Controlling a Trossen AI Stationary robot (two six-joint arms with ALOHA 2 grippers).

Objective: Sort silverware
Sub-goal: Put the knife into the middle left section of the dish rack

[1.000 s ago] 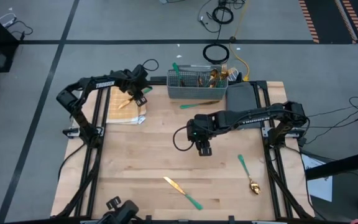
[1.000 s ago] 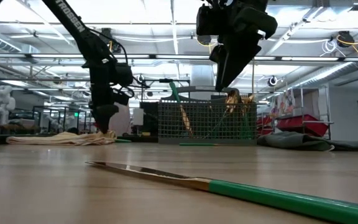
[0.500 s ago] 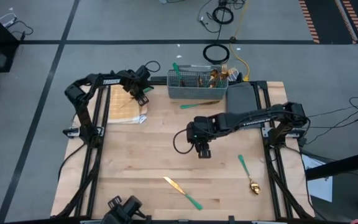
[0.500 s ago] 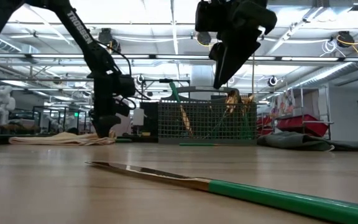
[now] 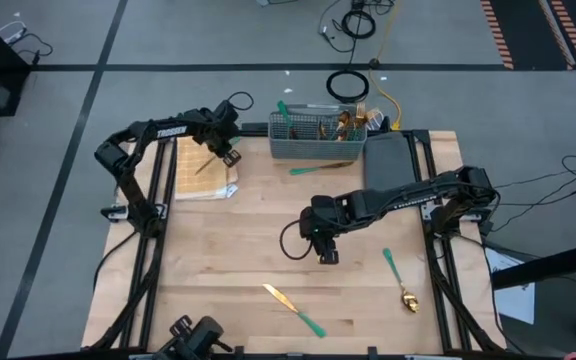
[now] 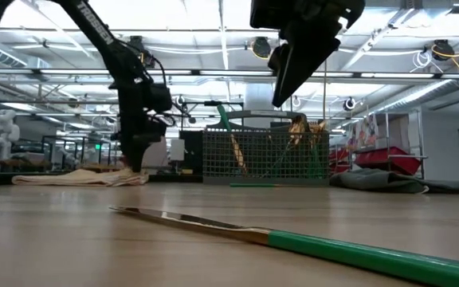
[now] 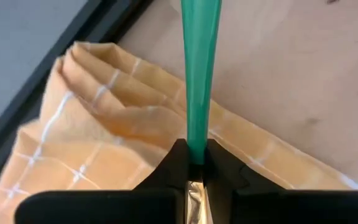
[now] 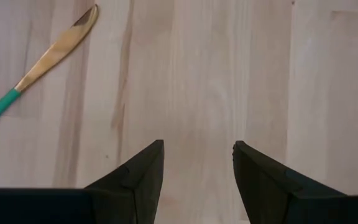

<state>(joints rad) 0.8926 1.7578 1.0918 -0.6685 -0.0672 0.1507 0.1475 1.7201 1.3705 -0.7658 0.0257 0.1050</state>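
A tan checked cloth (image 5: 201, 172) lies near a grey wire basket (image 5: 316, 140) on the wooden table (image 5: 228, 250).

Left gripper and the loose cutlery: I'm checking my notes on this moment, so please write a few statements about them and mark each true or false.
1. The left gripper is shut on a teal-handled piece. True.
2. It is above the tan checked cloth. True.
3. The right gripper holds a knife. False: its fingers stand open and empty above bare wood.
4. A knife lies near the table's front edge. True.
5. The spoon is in the grey basket. False: it lies on the table, on the right side.
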